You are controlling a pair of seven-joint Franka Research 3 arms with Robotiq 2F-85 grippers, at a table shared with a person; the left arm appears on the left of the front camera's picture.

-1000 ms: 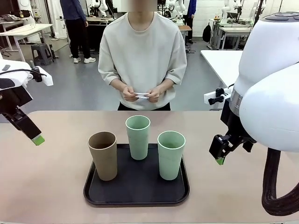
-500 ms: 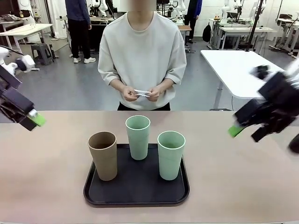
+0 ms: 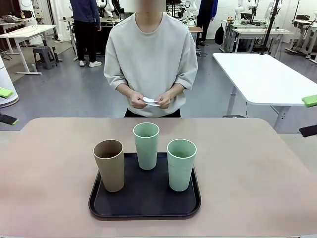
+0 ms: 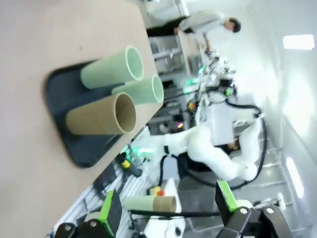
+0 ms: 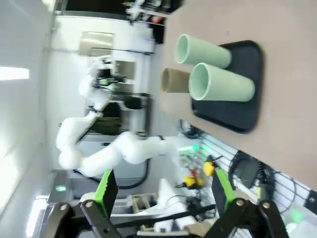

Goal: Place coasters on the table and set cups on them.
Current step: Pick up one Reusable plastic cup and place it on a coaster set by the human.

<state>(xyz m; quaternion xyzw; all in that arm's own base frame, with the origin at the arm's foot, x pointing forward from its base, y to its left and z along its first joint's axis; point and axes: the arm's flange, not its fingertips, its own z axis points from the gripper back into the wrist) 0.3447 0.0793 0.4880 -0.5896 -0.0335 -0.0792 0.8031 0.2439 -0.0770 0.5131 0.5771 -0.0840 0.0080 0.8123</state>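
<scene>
Three cups stand upright on a black tray (image 3: 143, 206) on the beige table (image 3: 247, 173): a tan cup (image 3: 109, 165) at the left, a mint cup (image 3: 146, 145) at the back and a second mint cup (image 3: 181, 164) at the right. The person across the table holds the white coasters (image 3: 151, 101) in both hands at waist height. My left gripper (image 3: 6, 106) is open at the far left edge, away from the tray. Open too, my right gripper (image 3: 309, 115) hangs at the far right edge. The left wrist view looks past the open fingers (image 4: 110, 213) at the tan cup (image 4: 99, 116).
A white-topped table (image 3: 262, 74) stands behind at the right. Other people and tables are farther back in the room. In the right wrist view the tray (image 5: 242, 114) with its cups lies far off.
Both arms have swung outward and upward from beside the tray to the picture's side edges. The cups and tray have not moved. The person still holds the coasters.
</scene>
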